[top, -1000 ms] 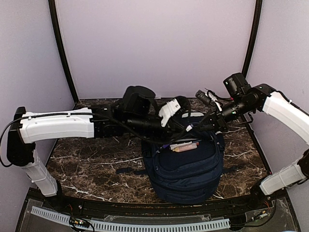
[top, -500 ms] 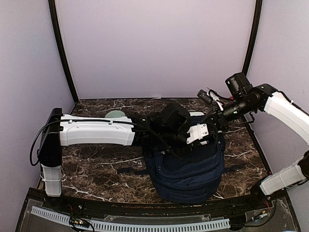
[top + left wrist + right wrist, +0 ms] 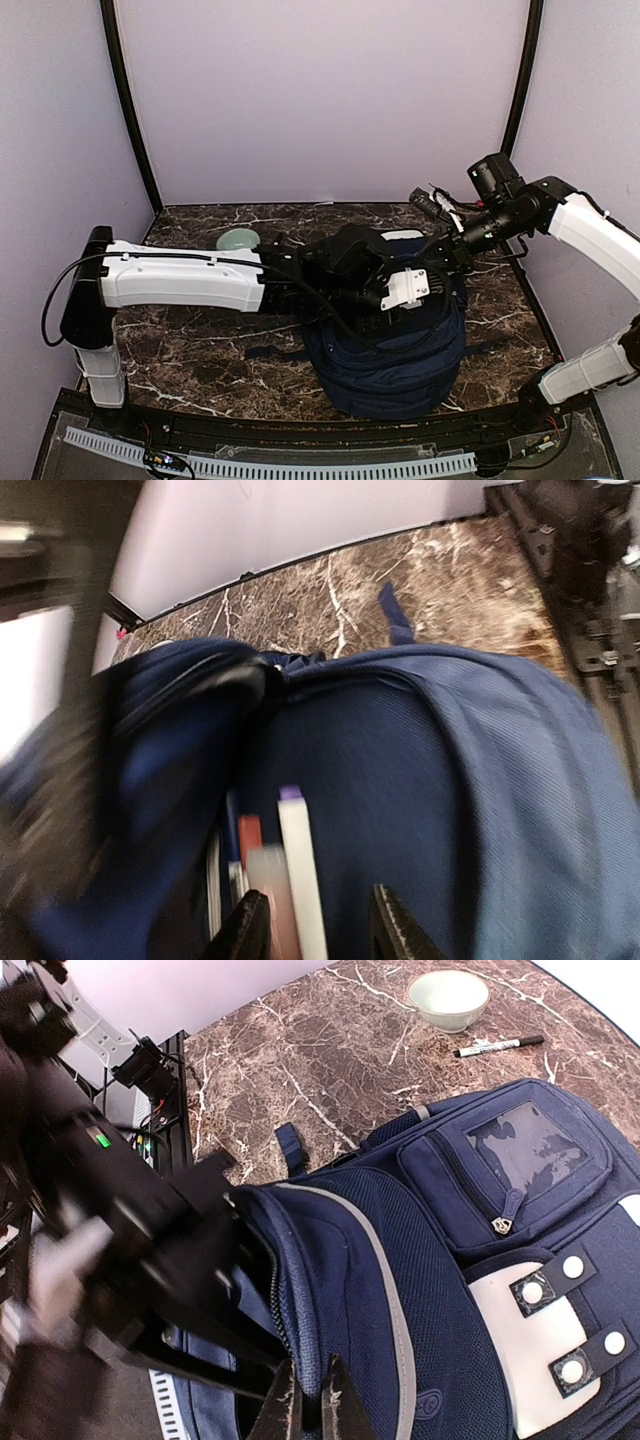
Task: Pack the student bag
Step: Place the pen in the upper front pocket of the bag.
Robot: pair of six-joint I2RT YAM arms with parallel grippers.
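Observation:
The student bag (image 3: 390, 360) is a navy backpack lying on the marble table, its top opening toward the back. My right gripper (image 3: 440, 262) is shut on the zipped rim of the opening (image 3: 311, 1405) and holds it up. My left gripper (image 3: 398, 292) reaches into the opening. In the left wrist view its jaws (image 3: 318, 935) stand apart around a white marker with a purple tip (image 3: 300, 880) and a pinkish pen (image 3: 266, 885), with a gap beside the right finger. More pens and a book edge lie deeper inside. The bag's white patch (image 3: 545, 1360) faces the right wrist camera.
A pale green bowl (image 3: 238, 240) sits at the back left of the table; it also shows in the right wrist view (image 3: 448, 998), with a black marker (image 3: 498, 1047) next to it. A dark strap (image 3: 262, 352) trails left of the bag.
My left arm has swung right and dropped over the bag's opening, uncovering the bowl. The pens that showed at the opening are now under its wrist. The right gripper has held still.

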